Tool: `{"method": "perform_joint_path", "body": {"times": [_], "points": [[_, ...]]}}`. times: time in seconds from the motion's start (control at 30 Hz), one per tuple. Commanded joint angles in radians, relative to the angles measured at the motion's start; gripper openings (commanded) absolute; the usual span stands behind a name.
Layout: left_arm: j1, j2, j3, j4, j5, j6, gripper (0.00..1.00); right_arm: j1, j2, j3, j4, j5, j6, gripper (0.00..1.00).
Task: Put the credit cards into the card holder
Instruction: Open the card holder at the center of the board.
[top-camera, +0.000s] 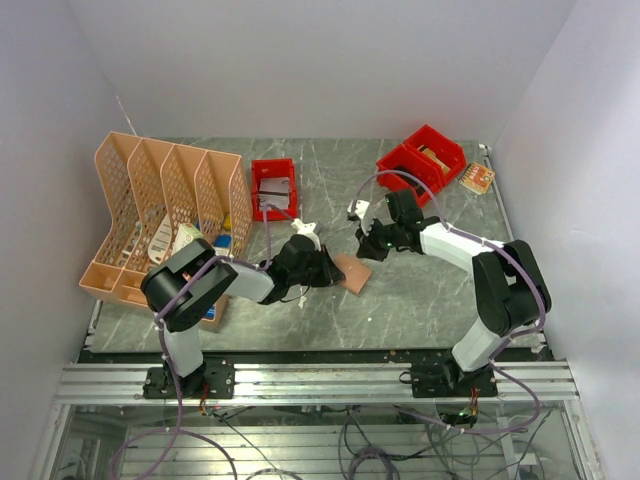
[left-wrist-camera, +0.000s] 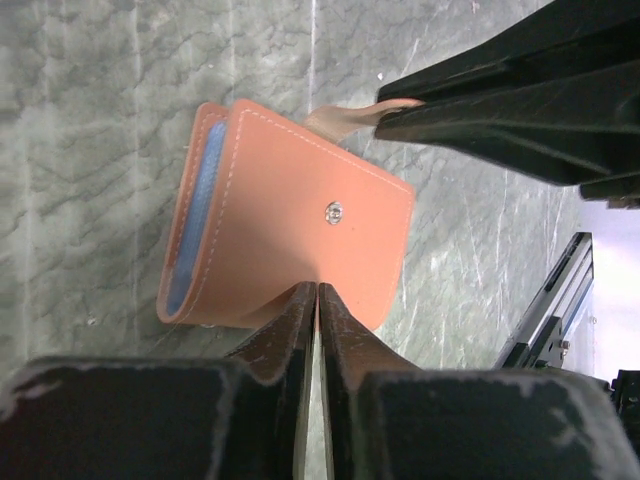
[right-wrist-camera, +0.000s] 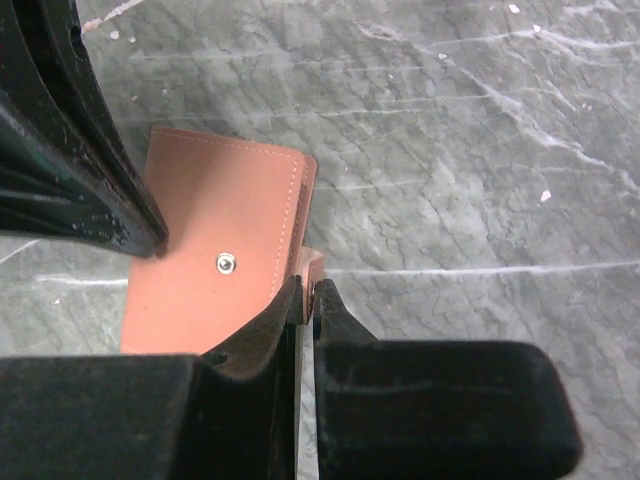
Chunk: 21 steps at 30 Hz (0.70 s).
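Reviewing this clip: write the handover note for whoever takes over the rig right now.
Left gripper: shut, tips at the card holder's edge; whether it pinches or only presses is unclear.
Right gripper: shut on the holder's closure tab, which is off the snap stud.
Card holder: folded over, lying on the table between the two grippers.
Light blue card: its edge shows inside the fold.
No second card is in view.
Done: the blue card looks to be in.
Left: confirm the other card, probably fasten the tab, then release.
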Motion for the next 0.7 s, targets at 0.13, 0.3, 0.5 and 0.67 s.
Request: {"method": "perform_joint_path", "body": {"times": [0.13, 0.3, 0.5, 0.67], "points": [[0.046, -0.089, -0.114, 0.07, 0.032, -0.048, 0.57, -0.124, -0.093, -0.006, -0.014, -0.31, 0.139, 0.0], [0.045, -0.153, -0.164, 0.094, 0.037, -0.114, 0.66, -0.14, -0.179, -0.08, 0.047, -0.402, 0.223, 0.0], [0.044, -0.233, -0.242, 0.18, 0.013, -0.182, 0.79, -0.142, -0.185, -0.109, 0.09, -0.451, 0.283, 0.0], [0.043, -0.232, -0.252, 0.212, 0.03, -0.197, 0.81, -0.141, -0.167, -0.11, 0.091, -0.45, 0.283, 0.0]]}}
